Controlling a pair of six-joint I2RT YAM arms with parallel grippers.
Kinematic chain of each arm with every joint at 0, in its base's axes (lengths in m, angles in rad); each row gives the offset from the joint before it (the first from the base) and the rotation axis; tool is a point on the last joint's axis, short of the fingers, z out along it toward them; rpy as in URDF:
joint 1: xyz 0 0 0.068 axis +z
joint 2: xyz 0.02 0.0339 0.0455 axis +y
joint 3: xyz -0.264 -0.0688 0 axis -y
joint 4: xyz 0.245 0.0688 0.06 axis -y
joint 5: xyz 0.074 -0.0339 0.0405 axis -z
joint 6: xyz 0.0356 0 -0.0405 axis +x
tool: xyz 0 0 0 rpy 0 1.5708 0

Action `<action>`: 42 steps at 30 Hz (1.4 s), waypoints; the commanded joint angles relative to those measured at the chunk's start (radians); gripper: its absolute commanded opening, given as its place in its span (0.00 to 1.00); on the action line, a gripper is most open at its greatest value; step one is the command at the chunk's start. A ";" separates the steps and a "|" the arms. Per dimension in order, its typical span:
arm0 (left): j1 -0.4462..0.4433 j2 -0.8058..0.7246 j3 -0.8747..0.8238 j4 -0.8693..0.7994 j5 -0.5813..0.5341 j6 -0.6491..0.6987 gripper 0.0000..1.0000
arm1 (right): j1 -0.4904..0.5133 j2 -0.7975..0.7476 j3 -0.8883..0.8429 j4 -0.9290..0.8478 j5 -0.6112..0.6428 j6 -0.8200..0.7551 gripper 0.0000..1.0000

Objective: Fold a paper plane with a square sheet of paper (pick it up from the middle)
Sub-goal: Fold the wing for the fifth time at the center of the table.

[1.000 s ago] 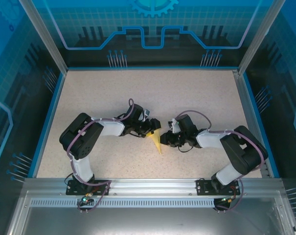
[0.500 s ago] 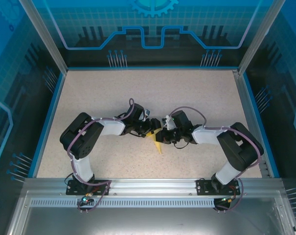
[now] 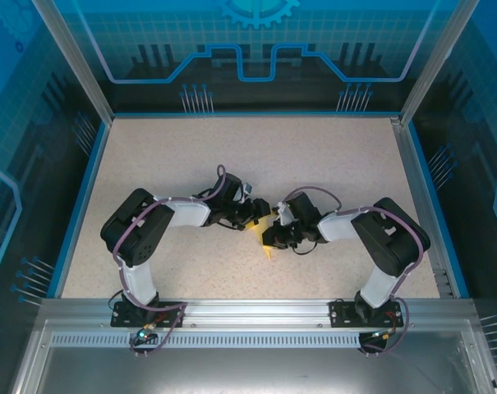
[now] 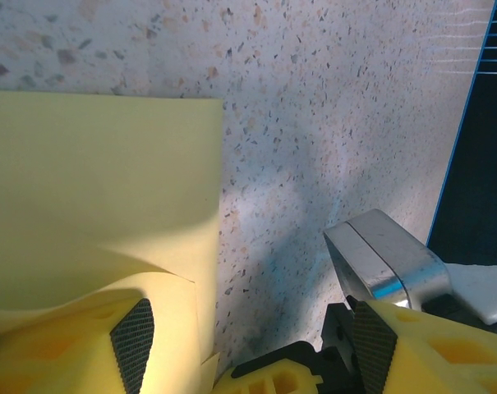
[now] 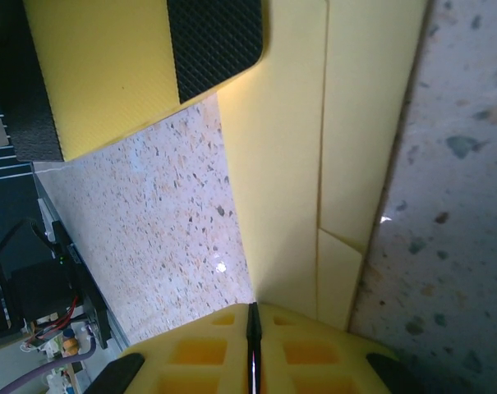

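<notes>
Jaws pinching paper plane (image 5: 291, 156), speckled table (image 5: 141, 213)

From where I stand, the worktop (image 3: 314, 156) is pale beige flecked with dark specks, edged by a thin blue rim (image 3: 82, 205). See-through blue panels (image 3: 256, 49) printed with circuit lines and a gear enclose it between aluminium posts (image 3: 71, 61). A slotted aluminium rail (image 3: 248, 316) runs along the near edge.

The speckled beige worktop (image 3: 232, 156) is edged in blue; a folded yellow paper (image 3: 268, 245) is seen lying near its middle.
</notes>
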 commanded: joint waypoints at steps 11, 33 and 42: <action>0.001 0.061 0.003 -0.085 -0.020 0.034 0.69 | 0.032 -0.037 0.007 -0.104 -0.052 -0.059 0.16; 0.001 0.062 0.010 -0.102 -0.023 0.039 0.69 | 0.032 -0.102 0.006 -0.138 -0.021 -0.051 0.14; 0.001 0.064 0.012 -0.103 -0.022 0.042 0.69 | 0.052 -0.080 0.005 -0.134 -0.068 -0.051 0.16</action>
